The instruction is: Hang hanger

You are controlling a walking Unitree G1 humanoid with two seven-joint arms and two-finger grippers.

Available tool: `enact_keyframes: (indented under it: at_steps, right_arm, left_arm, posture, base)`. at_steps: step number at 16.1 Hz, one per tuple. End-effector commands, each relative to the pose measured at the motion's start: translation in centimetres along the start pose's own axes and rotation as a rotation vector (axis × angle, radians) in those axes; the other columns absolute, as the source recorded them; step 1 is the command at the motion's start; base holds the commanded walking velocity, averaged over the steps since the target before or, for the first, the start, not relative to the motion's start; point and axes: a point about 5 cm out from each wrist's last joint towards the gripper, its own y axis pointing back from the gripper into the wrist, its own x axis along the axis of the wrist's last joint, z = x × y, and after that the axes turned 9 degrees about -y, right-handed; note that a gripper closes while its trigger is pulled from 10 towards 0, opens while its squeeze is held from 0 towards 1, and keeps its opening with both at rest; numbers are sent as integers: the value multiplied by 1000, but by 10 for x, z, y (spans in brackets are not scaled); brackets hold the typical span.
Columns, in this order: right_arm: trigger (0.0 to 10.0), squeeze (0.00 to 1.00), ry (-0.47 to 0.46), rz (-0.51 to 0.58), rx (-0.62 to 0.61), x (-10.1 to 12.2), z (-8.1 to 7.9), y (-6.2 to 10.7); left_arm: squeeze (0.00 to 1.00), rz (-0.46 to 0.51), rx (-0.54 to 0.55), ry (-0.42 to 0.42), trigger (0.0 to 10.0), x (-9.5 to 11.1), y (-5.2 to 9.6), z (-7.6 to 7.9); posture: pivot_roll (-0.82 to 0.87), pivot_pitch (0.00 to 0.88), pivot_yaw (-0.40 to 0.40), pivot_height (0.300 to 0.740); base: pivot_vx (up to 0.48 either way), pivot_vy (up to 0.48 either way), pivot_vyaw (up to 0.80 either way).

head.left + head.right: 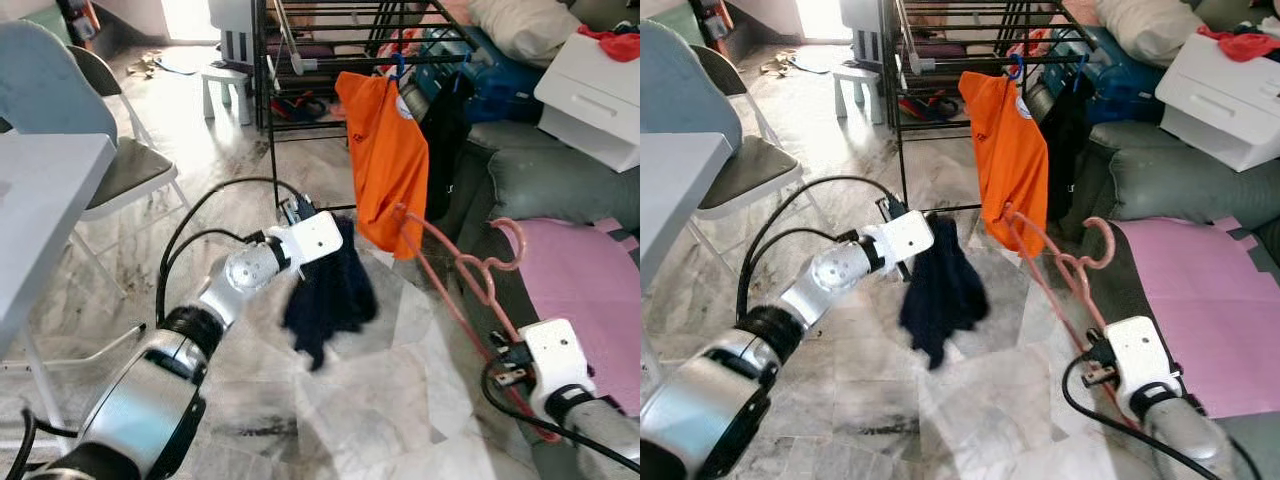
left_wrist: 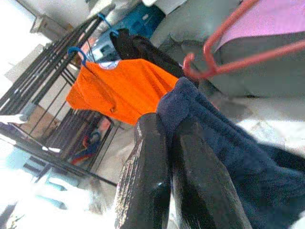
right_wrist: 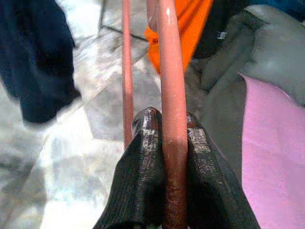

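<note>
A salmon-pink plastic hanger [image 1: 455,285] is held up over the floor, its hook near the sofa. My right gripper [image 3: 167,143] is shut on the hanger's bar [image 3: 171,95]. A dark navy garment [image 1: 330,290] dangles from my left gripper [image 2: 164,143], which is shut on its upper edge, just left of the hanger's end. Behind them an orange shirt [image 1: 385,160] hangs on a blue hanger from the black drying rack [image 1: 320,60], with a black garment [image 1: 445,130] beside it.
A grey sofa with a pink cover [image 1: 580,270] lies to the right, with a white drawer unit [image 1: 595,85] behind it. A white table [image 1: 40,200] and a grey chair [image 1: 120,170] stand at the left. A white stool [image 1: 225,85] stands by the rack.
</note>
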Motion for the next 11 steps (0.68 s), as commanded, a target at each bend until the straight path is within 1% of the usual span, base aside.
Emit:
enact_keyframes:
  at_steps: [1, 2, 4, 5, 6, 8, 11]
  right_arm:
    - [10000, 0, 37, -18, 42, 3, 2, 9]
    - [10000, 0, 48, -33, 78, 3, 3, 16]
    - [10000, 0, 96, -80, 121, -2, 4, 26]
    - [10000, 0, 58, -69, 160, 3, 0, 31]
    - [10000, 0, 39, -58, 187, 6, -3, 33]
    - [10000, 0, 63, -90, 254, 7, -8, 42]
    - [10000, 0, 68, -137, 319, 3, -11, 50]
  left_arm:
    - [0, 36, 5, -108, 10000, 10, -5, -7]
    - [0, 30, 10, -127, 10000, 11, -6, -10]
    - [0, 20, 28, -153, 10000, 10, -7, -14]
    - [0, 8, 32, -170, 10000, 8, -7, -16]
    - [0, 5, 31, -176, 10000, 8, -7, -15]
    - [0, -3, 16, -211, 10000, 7, -6, -15]
    - [0, -18, 23, -226, 10000, 5, -6, -18]
  posture:
    - [-61, 0, -52, 740]
    - [-61, 0, -51, 740]
    - [-74, 0, -39, 740]
    - [-79, 0, -30, 740]
    - [-81, 0, -26, 740]
    - [-85, 0, -18, 740]
    - [-83, 0, -17, 740]
  base:
    - [0, 0, 0]
    - [0, 0, 0]
    - [0, 0, 0]
    - [0, 0, 0]
    - [0, 0, 0]
    - [0, 0, 0]
    - [0, 0, 0]
